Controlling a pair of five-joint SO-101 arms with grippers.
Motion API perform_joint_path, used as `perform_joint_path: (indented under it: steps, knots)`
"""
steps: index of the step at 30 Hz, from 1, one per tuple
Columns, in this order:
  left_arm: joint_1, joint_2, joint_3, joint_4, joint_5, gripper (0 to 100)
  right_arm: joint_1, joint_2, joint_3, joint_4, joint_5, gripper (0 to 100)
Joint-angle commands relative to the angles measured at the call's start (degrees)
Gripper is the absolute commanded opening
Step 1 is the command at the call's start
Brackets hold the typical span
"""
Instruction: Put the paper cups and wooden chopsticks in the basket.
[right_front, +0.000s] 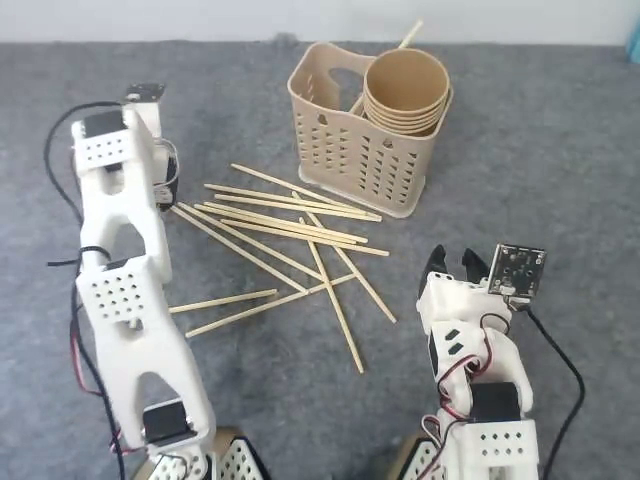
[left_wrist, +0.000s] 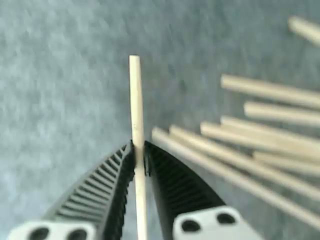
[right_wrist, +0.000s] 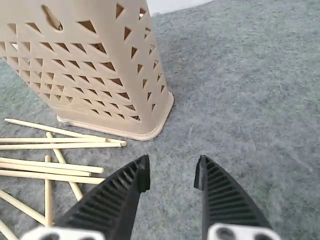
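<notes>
The cups look done; most of the chopstick work is left. The grey felt-like mat covers the table. On it, in the upper middle of the high view, stands the beige perforated plastic basket, upright. A stack of brown paper cups is nested in its right compartment, and one slanted chopstick pokes out behind them.

About a dozen pale wooden chopsticks lie loose on the mat in the centre of the frame, below and left of the basket, fanned and crossing one another. They are thin, straight and light-coloured.

At the left of the high view, the left gripper is clenched on a single chopstick at the pile's left edge. At lower right the right gripper is spread apart and grasps nothing.
</notes>
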Motion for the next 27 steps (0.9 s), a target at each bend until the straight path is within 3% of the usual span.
perform_joint_path:
  steps: [1, 16, 27]
  knots:
    - [-0.88, -5.27, -8.66, 6.95, -1.93, 1, 0.75, -1.54, 0.88, 0.22, 0.79, 16.2]
    - [-1.32, -27.08, -8.13, 6.68, -2.02, 1, 0.84, -1.54, 0.88, 0.04, 0.79, 16.2]
    - [-0.35, -49.93, 9.63, 6.51, -2.02, 1, 0.84, -1.63, 0.88, -0.22, 0.79, 16.2]
